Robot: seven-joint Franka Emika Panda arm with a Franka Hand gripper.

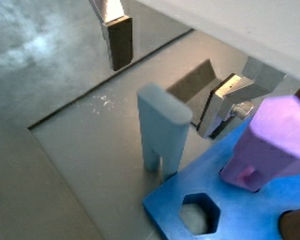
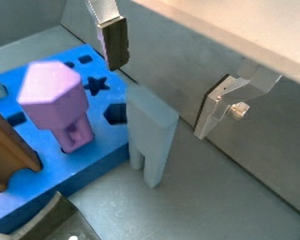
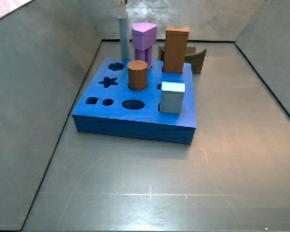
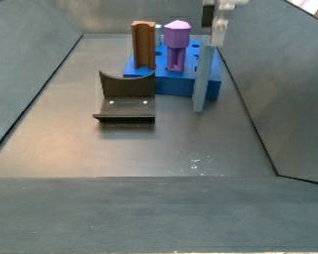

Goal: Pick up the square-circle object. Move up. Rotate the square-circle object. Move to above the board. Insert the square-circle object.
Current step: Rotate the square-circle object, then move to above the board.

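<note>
The peg (image 1: 163, 131), the tall grey-blue square-circle object, stands upright on the floor just beside the board (image 2: 46, 202), against the board's edge nearest the purple peg (image 2: 59, 103). In a side view it shows as a slim post (image 4: 201, 79) at the board's near corner, on the side away from the fixture (image 4: 124, 96).

The gripper (image 3: 133, 11) hangs above the peg, over the far edge of the board. Both wrist views show both fingers, one with its dark pad in sight, clear of the peg's top and touching nothing. The fingers stand wide apart, so the jaws look spread and empty.

The step in hand appears to be the pick-up. To do it well, centre the fingers over the peg's top so that the pads meet two opposite flat sides, not the corners. Descend straight, minding the purple peg close by on the board. Grip high enough to leave the lower end free for insertion, yet low enough that the peg does not swing. Close only once both pads bracket it squarely, then lift vertically.
</note>
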